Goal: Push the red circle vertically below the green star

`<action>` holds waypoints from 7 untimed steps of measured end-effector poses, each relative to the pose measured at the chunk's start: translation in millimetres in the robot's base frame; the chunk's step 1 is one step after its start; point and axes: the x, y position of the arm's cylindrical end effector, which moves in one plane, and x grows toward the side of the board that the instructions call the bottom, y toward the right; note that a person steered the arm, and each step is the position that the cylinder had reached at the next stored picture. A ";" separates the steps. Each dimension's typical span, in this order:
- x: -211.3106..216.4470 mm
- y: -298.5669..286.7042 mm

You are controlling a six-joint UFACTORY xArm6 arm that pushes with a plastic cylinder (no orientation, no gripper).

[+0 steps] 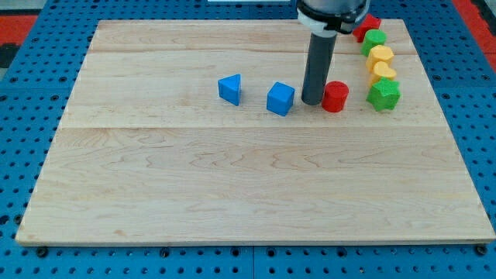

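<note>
The red circle point(335, 96) is a short red cylinder at the upper right of the wooden board point(232, 186). The green star point(384, 94) sits just to its right, a small gap apart, at about the same height in the view. My tip point(312, 103) is at the end of the dark rod, right against the red circle's left side, between it and a blue cube point(280, 98).
A blue triangle-like block point(230, 89) lies left of the blue cube. Along the board's right edge above the green star sit two yellow blocks point(380, 56) point(384, 74), a green block point(374, 40) and a red block point(366, 26).
</note>
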 end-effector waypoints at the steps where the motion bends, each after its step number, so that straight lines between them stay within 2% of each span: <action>1: 8.3 -10.5; 2: -16.8 -38.8; 4: -33.4 15.0; 5: -27.3 33.1; 7: 15.5 55.8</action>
